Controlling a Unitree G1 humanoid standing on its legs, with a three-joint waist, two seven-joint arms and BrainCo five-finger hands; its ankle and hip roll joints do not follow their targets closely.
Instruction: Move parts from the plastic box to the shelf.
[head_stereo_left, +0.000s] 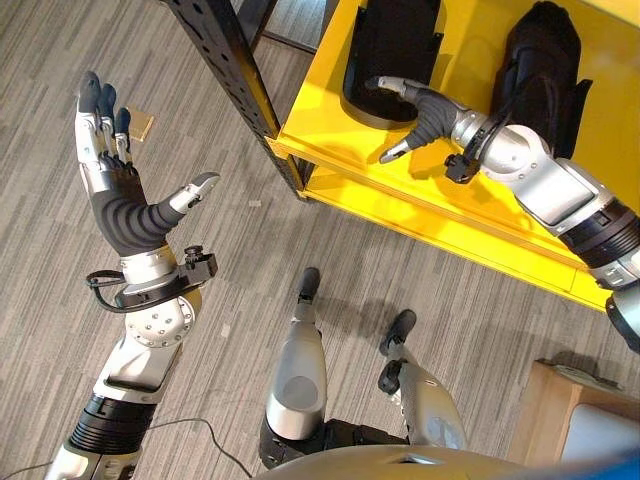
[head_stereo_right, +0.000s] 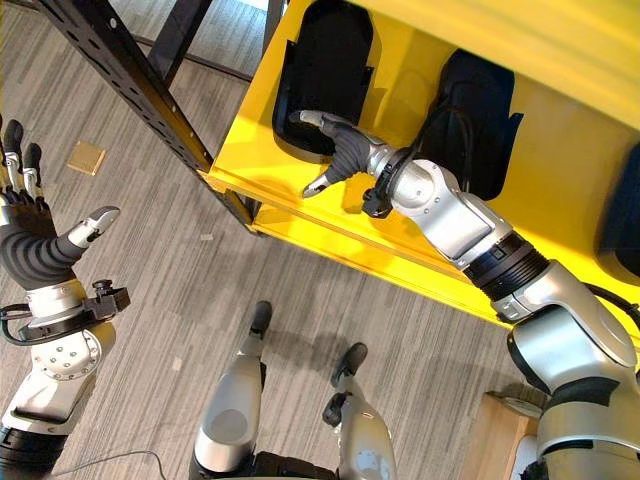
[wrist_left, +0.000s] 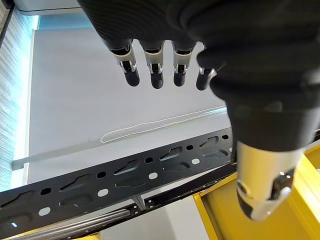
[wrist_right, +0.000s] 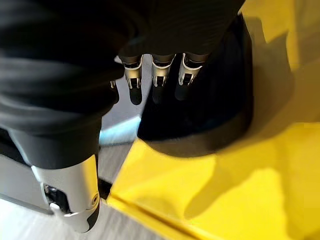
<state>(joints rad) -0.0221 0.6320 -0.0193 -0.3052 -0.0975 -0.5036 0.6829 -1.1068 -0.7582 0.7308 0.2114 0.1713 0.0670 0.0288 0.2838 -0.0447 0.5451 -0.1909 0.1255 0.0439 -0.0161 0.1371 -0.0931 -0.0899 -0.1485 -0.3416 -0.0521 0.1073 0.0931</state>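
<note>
Currently, the right hand (head_stereo_left: 425, 115) is extended over the yellow shelf (head_stereo_left: 440, 205), with fingers straight and thumb spread apart; it holds nothing. Its fingertips (wrist_right: 159, 90) are at the front edge of a black part (head_stereo_left: 390, 55) that stands on the shelf near the shelf's open corner. The right wrist view shows the fingers against the dark face of this part, but contact cannot be confirmed. A second black part (head_stereo_right: 475, 120) stands on the same shelf, further along from the corner, partly behind the right forearm. A third dark shape (head_stereo_right: 622, 230) is visible at the far end of the shelf.

The black perforated upright (head_stereo_left: 235, 65) of the shelf frame runs past the shelf's corner. The left hand (head_stereo_left: 125, 200) is raised over the grey plank floor (head_stereo_left: 200, 330), well apart from the shelf, on the other side of the upright. Its fingers are straight and its thumb is spread; it holds nothing. A small tan square (head_stereo_right: 86, 157) lies on the floor near the left hand.
</note>
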